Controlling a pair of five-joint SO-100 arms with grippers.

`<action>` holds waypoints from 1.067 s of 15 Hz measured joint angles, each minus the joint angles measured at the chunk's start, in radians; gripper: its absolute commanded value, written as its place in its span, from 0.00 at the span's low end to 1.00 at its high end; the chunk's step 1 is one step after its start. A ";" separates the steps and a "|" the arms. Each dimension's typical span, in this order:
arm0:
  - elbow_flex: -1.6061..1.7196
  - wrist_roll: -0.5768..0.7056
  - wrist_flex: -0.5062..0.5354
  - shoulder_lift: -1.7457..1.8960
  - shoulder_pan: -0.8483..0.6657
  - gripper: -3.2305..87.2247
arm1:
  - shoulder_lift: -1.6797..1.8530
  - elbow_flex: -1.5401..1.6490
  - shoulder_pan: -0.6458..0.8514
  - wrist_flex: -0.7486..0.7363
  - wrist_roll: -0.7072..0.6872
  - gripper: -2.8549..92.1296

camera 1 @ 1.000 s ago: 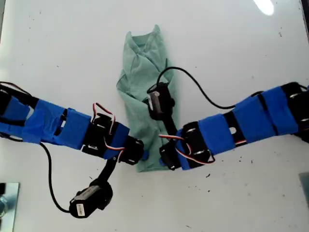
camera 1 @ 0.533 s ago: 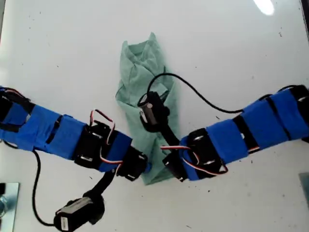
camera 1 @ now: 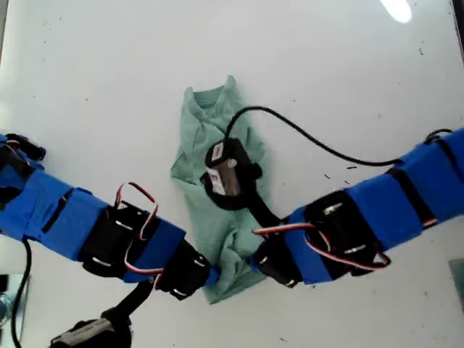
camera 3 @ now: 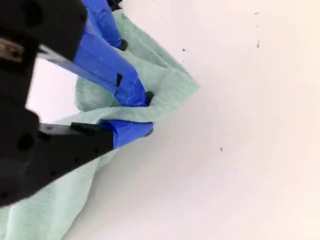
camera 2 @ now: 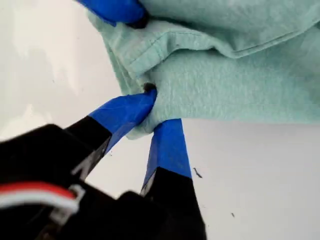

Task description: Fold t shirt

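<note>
1. The white table (camera 1: 87,87) fills the exterior view; the wrist views show only bare patches of it beside the cloth.
2. The t shirt (camera 1: 228,235) lies mid-table, folded into a long narrow strip, with its collar end towards the exterior view's top and its other end between the two arms; only the exterior view shows its full length.
3. A wrist camera (camera 1: 225,170) with a black cable (camera 1: 312,141) hangs over the middle of the shirt and hides part of it; neither wrist view shows this.
4. My first gripper (camera 1: 212,276) comes in from the exterior view's left; there its tips are hidden, but the first wrist view shows my first gripper (camera 2: 159,109) pinching a corner of the shirt (camera 2: 240,85).
5. My second gripper (camera 1: 254,262) comes in from the exterior view's right; the second wrist view shows my second gripper (camera 3: 146,114) pinching a folded edge of the shirt (camera 3: 170,87).
</note>
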 measured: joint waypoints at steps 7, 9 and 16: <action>0.002 0.330 0.225 0.176 -0.500 0.22 | 0.051 0.017 0.506 -0.048 -0.313 0.29; 0.043 0.330 0.270 0.235 -0.577 0.35 | 0.054 0.044 0.609 -0.055 -0.314 0.21; 1.048 0.206 -0.140 1.154 -0.957 0.28 | 0.759 0.879 1.103 -0.092 -0.175 0.20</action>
